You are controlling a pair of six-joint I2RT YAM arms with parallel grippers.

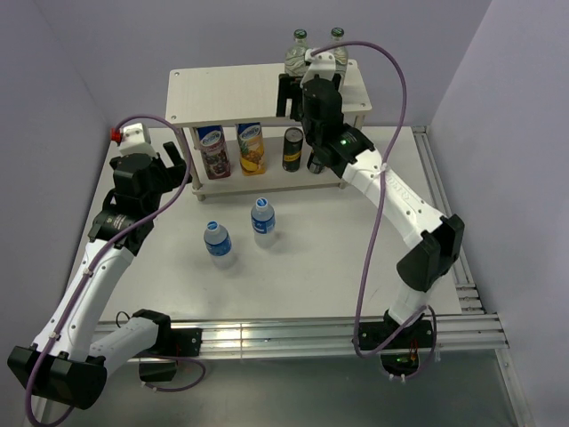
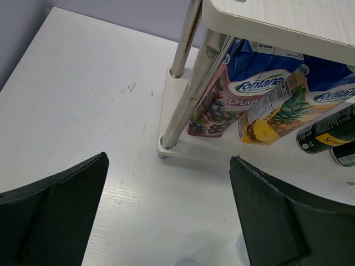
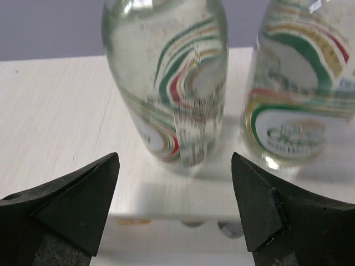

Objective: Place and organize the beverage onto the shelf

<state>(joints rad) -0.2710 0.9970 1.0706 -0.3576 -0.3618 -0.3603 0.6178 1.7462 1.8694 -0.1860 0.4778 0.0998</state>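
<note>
Shelf (image 1: 222, 93) stands at the far side of a white table (image 1: 320, 267), its two cream boards on thin posts. From above, the right arm reaches over the top board and hides part of the lower tier's right end.

The right gripper (image 3: 175, 160) is spread wide and holds nothing. It faces two green-tinted glass bottles (image 3: 166, 83) (image 3: 299, 100) standing side by side on the top board, without touching them. In its wrist view both bottle tops are cut off, the right bottle runs out of the frame, and the labels are blurred.

The left gripper (image 2: 169, 160) is also wide apart and empty, over bare table just before the shelf's left front post.

On the lower tier stand two tall printed cartons (image 1: 213, 151) (image 1: 252, 147). To their right is a dark can (image 1: 292, 149). A second dark can (image 2: 345, 156) shows as a sliver at the edge of the left wrist view.

Two clear plastic bottles with blue labels (image 1: 219, 244) (image 1: 262, 221) stand upright on the table in front of the shelf, close together but apart.
</note>
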